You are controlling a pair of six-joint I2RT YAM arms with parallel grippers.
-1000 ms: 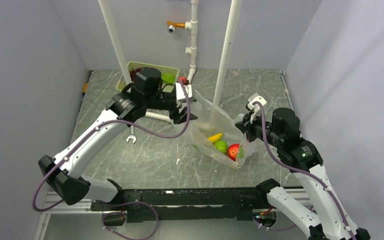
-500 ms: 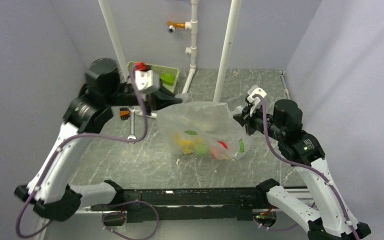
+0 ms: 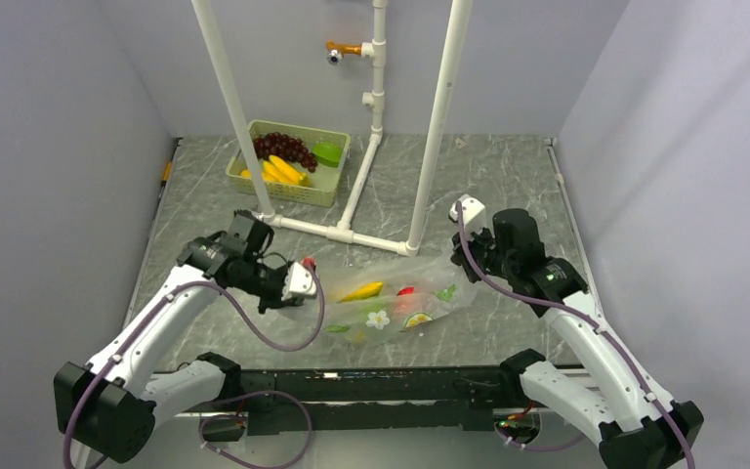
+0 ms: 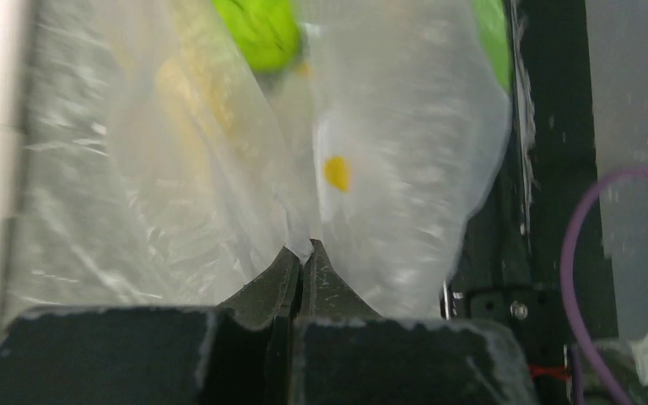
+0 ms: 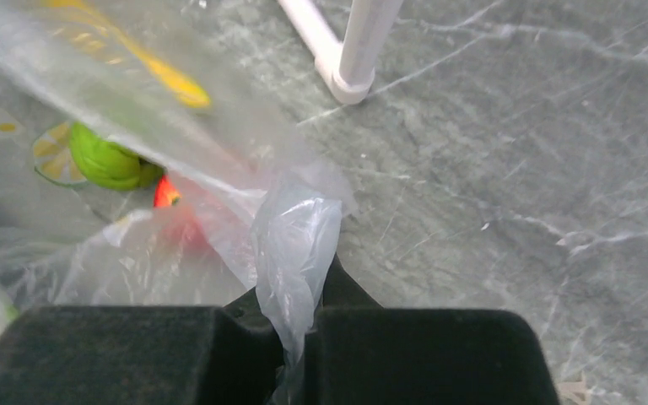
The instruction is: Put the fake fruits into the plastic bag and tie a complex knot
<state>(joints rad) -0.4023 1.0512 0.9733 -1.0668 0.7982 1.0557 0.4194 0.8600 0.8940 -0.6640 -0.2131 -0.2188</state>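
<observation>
The left gripper [image 4: 302, 253] was pressed together, its tips pinching a thin fold of the plastic bag [image 4: 405, 169]. The right gripper [image 5: 295, 291] was closed too, clamping a bunched tail of the same film that stood up from between its fingers. Whether that gather was twisted could not be told.

From above, the bag lay low on the grey marbled table [image 3: 508, 176], drawn out between the two grippers just in front of the white pipe frame [image 3: 342, 232]. Inside it were a yellow banana [image 3: 363, 291] and a red fruit [image 3: 405, 291]. A green fruit [image 5: 110, 164] showed through the film in the right wrist view, touching the red one.

At the back, left of centre, stood a pale green basket [image 3: 283, 192] holding dark grapes [image 3: 283, 149], more bananas [image 3: 281, 171] and a green piece.

The left wrist view was smeared by motion: the fruit there were only green and yellow blurs, the green one cut off at the top edge. From above, printed motifs and real fruit were hard to tell apart, and both sets of fingertips were hidden by the wrists and film.
</observation>
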